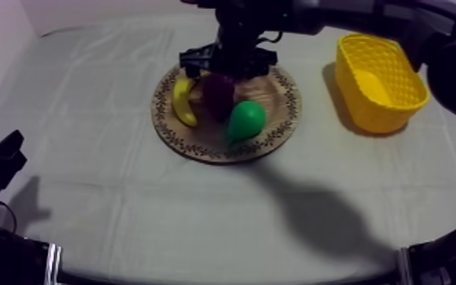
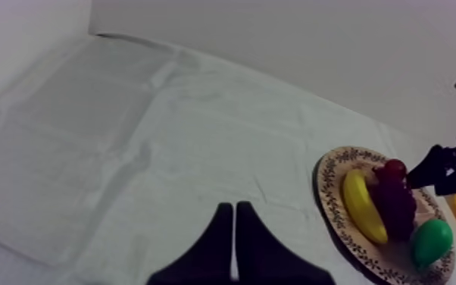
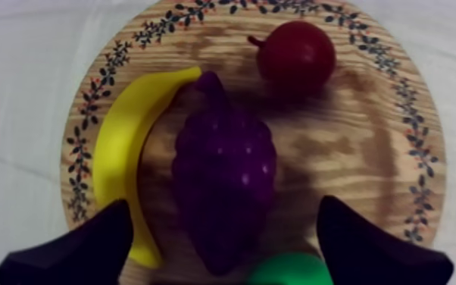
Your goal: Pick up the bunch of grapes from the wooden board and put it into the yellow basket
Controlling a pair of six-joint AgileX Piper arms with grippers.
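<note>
You had the right gripper (image 1: 227, 62) poised over the wooden board (image 3: 337, 151), its fingers spread wide and gripping nothing, one on each side of the bunch of grapes (image 3: 223, 189). The grapes lay on the board just beside the banana (image 3: 121, 144) and near the pear (image 1: 245, 120) (the small red fruit (image 3: 295, 53) sat closer to the rim), well apart from the yellow basket (image 1: 367, 106). Your left gripper (image 2: 233, 242) rested low at its side of the table (image 1: 125, 220), fingers pressed together on nothing.

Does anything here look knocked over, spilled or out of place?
Nothing stands out. The banana, bunch of grapes, pear and small red fruit all lie on the wooden board. The yellow basket stands upright beside it, and the right tool hangs open over the grapes.
</note>
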